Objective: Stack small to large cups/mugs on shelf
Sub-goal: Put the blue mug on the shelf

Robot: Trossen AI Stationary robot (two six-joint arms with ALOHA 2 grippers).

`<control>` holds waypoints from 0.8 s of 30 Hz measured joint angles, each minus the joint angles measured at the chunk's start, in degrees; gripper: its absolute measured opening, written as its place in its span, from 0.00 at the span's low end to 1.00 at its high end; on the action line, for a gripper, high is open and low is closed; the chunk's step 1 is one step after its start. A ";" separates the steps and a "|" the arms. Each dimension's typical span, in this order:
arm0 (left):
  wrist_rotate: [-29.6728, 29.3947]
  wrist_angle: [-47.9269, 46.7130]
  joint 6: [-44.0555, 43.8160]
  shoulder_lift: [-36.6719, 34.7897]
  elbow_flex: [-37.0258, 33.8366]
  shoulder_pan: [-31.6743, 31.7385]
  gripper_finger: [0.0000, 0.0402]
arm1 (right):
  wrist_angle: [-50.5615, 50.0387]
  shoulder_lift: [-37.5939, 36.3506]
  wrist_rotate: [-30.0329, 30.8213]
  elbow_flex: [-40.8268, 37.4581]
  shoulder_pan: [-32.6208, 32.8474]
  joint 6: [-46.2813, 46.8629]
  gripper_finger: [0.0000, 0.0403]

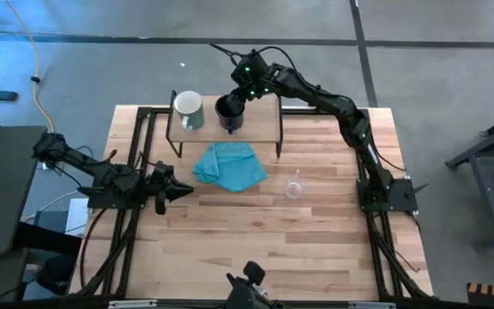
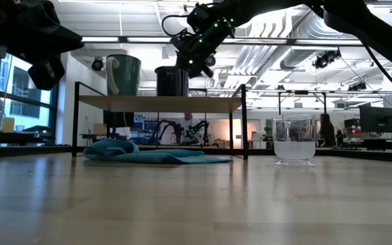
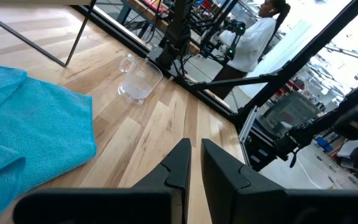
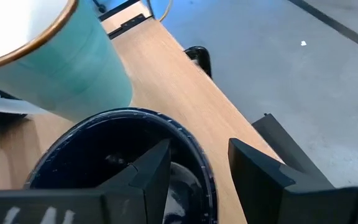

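The shelf (image 1: 260, 120) stands at the table's far side. On it the pale mug (image 1: 188, 109) stands upright at the left, with the black mug (image 1: 229, 113) upright beside it. My right gripper (image 4: 197, 168) is open at the black mug's (image 4: 104, 155) far rim, one finger inside and one outside. The clear glass cup (image 1: 295, 186) stands upright on the table, nearer than the shelf and to the right. My left gripper (image 1: 183, 190) is shut and empty above the table's left part, pointing toward the glass cup (image 3: 138, 78). My right gripper comes at the black mug from above and slanting from the far side. One finger (image 4: 151, 171) is inside and the other (image 4: 253, 171) outside the wall (image 4: 201, 165). A strip of shelf shows between the outer finger and the wall. I cannot tell whether the inner finger touches.
A teal cloth (image 1: 230, 166) lies crumpled on the table just nearer than the shelf, partly under it (image 2: 148, 153). Bare tabletop lies nearer than the cloth and the glass. A person in white (image 3: 253, 37) shows in the room beyond the table.
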 joint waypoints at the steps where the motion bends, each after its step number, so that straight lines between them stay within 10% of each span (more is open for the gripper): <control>1: -0.01 0.00 0.00 0.01 0.00 0.00 0.06 | 0.00 0.00 -0.42 0.00 0.00 -0.23 0.38; 24: -0.01 0.03 -0.20 0.00 0.00 0.00 0.06 | -0.42 0.00 -5.02 0.00 -0.04 -1.84 0.38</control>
